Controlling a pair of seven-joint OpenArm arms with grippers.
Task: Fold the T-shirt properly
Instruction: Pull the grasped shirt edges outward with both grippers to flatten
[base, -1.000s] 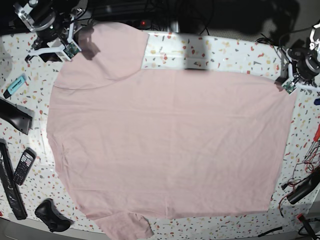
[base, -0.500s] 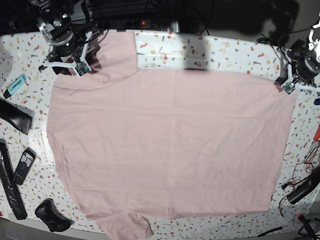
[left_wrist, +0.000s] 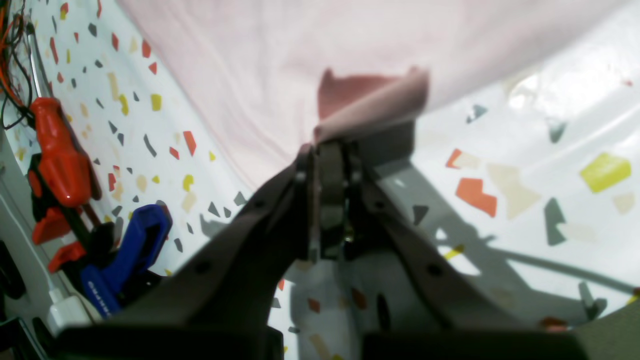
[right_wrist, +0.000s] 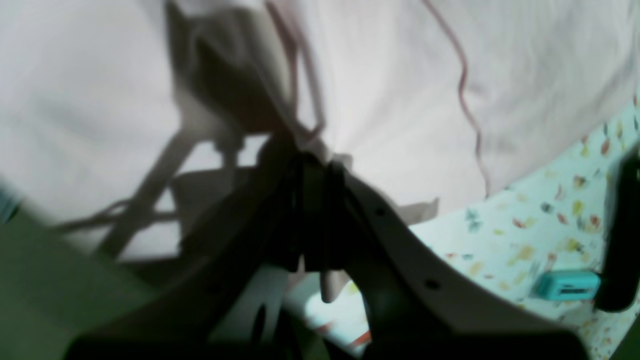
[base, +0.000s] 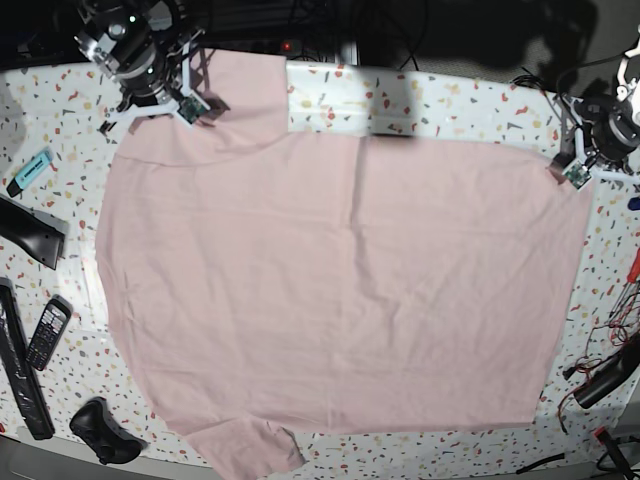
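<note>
A folded corner of the pink T-shirt (left_wrist: 280, 65) is pinched between the closed fingers of the left gripper (left_wrist: 331, 150) above the speckled table (left_wrist: 540, 165). A red-handled tool (left_wrist: 57, 150) and a blue clamp (left_wrist: 132, 245) are seen at the left edge.

Honestly nothing readable here. The T-shirt (base: 330, 290) is lying plain side up with no print showing, and the blue clamp (left_wrist: 125, 250) near the bench's edge has white lettering on its handle, but it's too blurry to make out. The phone (base: 47, 332) keypad's too tiny too.
</note>
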